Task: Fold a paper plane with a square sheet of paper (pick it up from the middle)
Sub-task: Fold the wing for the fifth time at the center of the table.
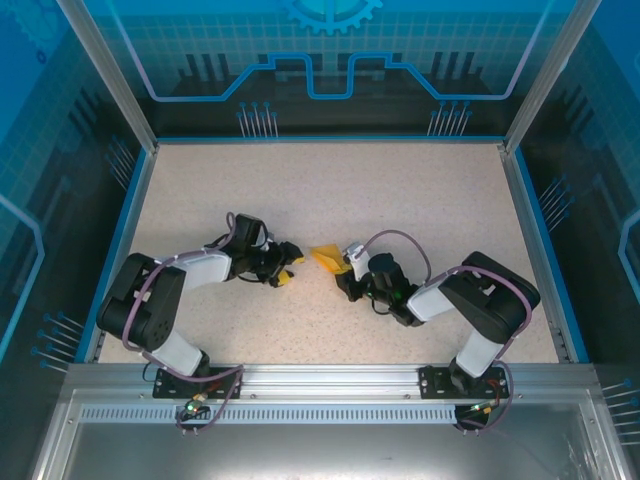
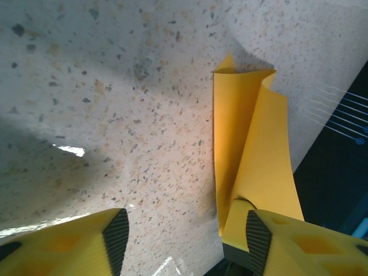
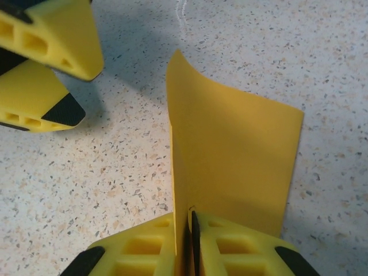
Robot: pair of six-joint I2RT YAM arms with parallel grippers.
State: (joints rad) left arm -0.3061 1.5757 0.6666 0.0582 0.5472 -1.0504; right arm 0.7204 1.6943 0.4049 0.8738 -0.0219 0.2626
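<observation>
**Work surface.** A flat tabletop (image 1: 400,200), pale beige and speckled with small dark and tan flecks; the grain shows close up in both wrist views. A thin blue border (image 1: 330,139) lines its far edge and sides.

**Enclosure.** A translucent blue back wall (image 1: 330,60) carries a fine white grid, a lighter circuit-like line and part of a gear emblem (image 1: 330,12) at top centre. Similar blue side panels (image 1: 50,200) flank the table. Silver metal posts (image 1: 108,70) rise at the far corners.

**Near edge.** An aluminium rail (image 1: 330,378) spans the width, with a slotted strip (image 1: 330,411) just below it.
</observation>
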